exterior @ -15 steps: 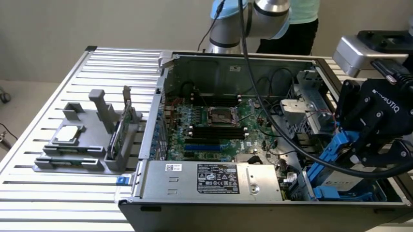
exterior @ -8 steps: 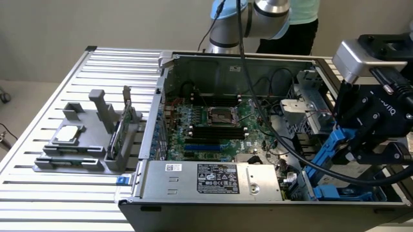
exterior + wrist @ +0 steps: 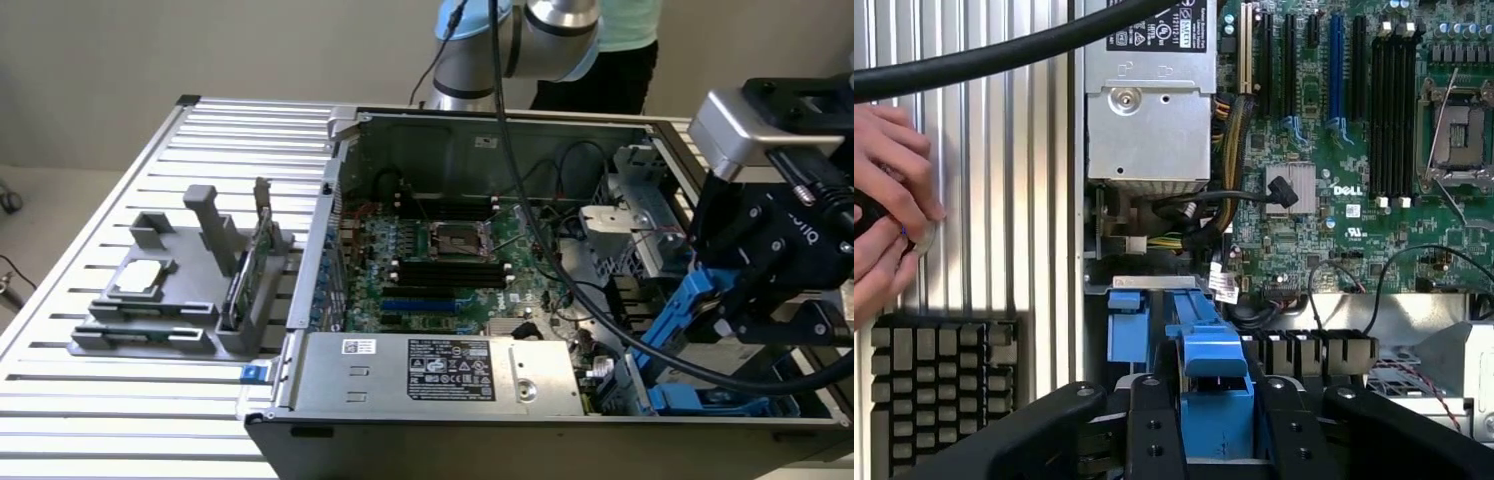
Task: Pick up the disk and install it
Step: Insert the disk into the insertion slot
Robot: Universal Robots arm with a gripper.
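The disk (image 3: 1214, 365) shows its blue plastic carrier end between my gripper's (image 3: 1216, 440) two black fingers (image 3: 1154, 430), which are shut on it. It hangs over the blue drive bay (image 3: 1129, 325) at the edge of the open computer case. In the exterior view my gripper (image 3: 754, 315) is at the right, above the case's near right corner. The disk's blue carrier (image 3: 683, 305) slants down from it toward the blue bay rails (image 3: 707, 400). The disk's metal face is partly hidden.
The open case (image 3: 307, 300) holds a green motherboard (image 3: 441, 260) and a grey power supply (image 3: 427, 370). On the slatted table (image 3: 80, 400), a grey fixture (image 3: 147, 320) carries a small silver chip (image 3: 143, 275) and an upright green card (image 3: 260, 265). A person's hand (image 3: 889, 200) rests nearby. A black cable (image 3: 1004, 55) crosses overhead.
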